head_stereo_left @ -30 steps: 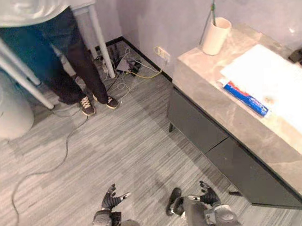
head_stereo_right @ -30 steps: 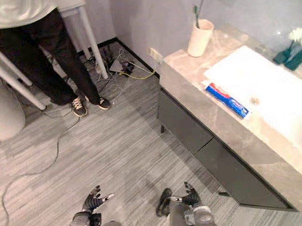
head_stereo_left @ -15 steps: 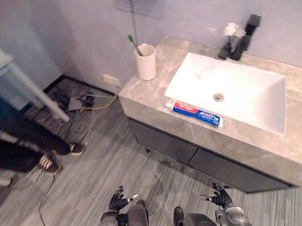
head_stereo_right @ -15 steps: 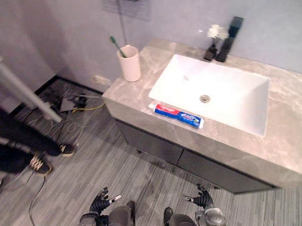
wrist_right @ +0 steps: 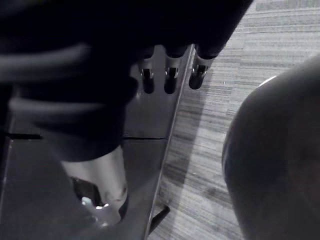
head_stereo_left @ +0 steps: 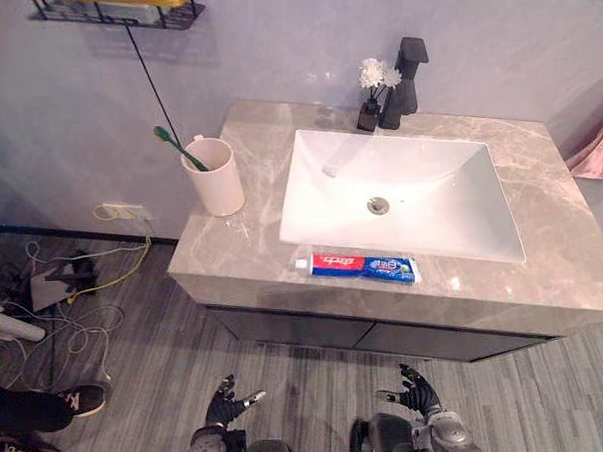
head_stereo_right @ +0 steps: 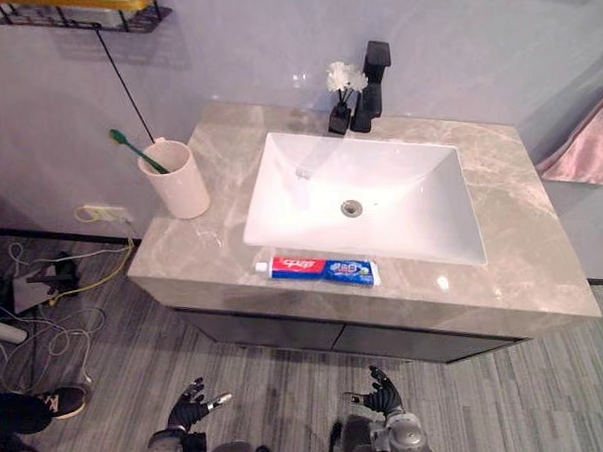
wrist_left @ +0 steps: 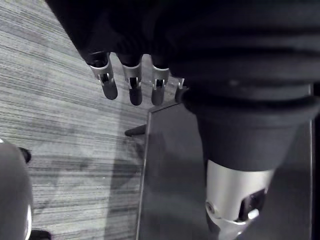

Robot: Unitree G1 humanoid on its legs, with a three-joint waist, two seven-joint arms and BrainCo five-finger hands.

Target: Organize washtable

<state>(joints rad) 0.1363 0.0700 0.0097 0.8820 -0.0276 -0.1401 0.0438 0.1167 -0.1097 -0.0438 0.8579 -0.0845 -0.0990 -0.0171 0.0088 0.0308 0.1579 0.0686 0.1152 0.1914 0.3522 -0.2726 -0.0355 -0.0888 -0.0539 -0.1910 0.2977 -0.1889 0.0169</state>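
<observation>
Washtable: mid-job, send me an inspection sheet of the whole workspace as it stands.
Surface: grey marble-look countertop around a white rectangular sink basin.
Job's things: red-and-blue toothpaste tube lying flat on the front strip, before the basin; cream cup upright at the left end, green toothbrush in it.
Clutter: small dark vase of white flowers beside the black tap, behind the basin.
Robot hands: left robot hand and right robot hand low over the floor, open, holding nothing.
Cables: white and yellow cables on the floor, left of the cabinet.
Surroundings: black wire wall shelf; pink cloth at right; a person's shoes.
</observation>
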